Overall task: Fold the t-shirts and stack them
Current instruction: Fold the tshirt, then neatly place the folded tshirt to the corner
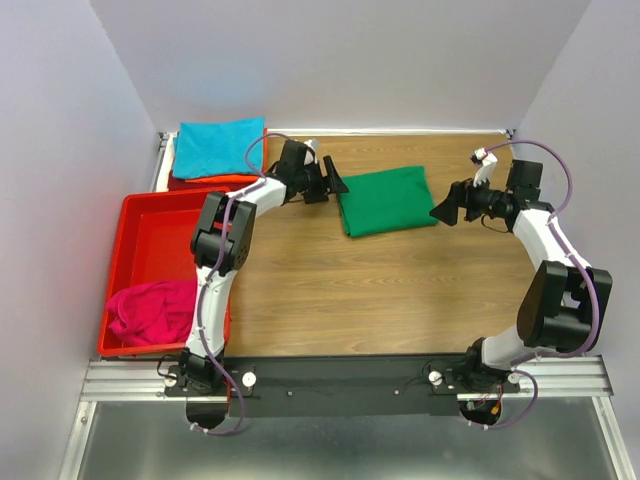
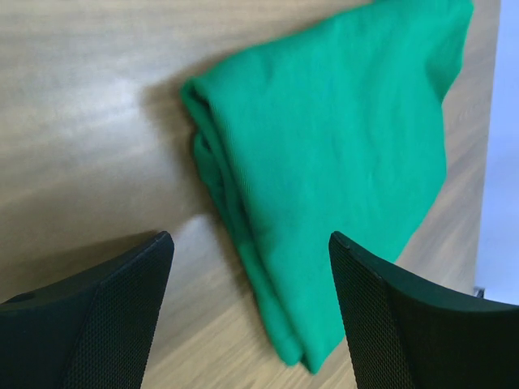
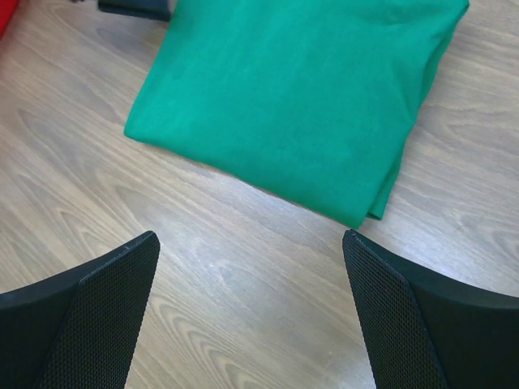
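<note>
Top external view shows the folded green t-shirt [image 1: 388, 200] flat on the wooden surface [image 1: 380, 290] — left pincer [image 1: 338, 184] and right pincer [image 1: 438, 211] flank it, both spread and empty, just beside its opposite edges.

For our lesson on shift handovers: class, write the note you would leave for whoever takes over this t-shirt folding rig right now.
Left tool: open, empty, by the left edge of the green t-shirt.
Right tool: open, empty, by its right edge.
The green t-shirt lies folded mid-table. The teal t-shirt lies folded at the far left corner. The magenta t-shirt is crumpled in the red tray.
Done: green and teal folded.
Left: stack the green one, likely on the teal; fold and stack the magenta.
</note>
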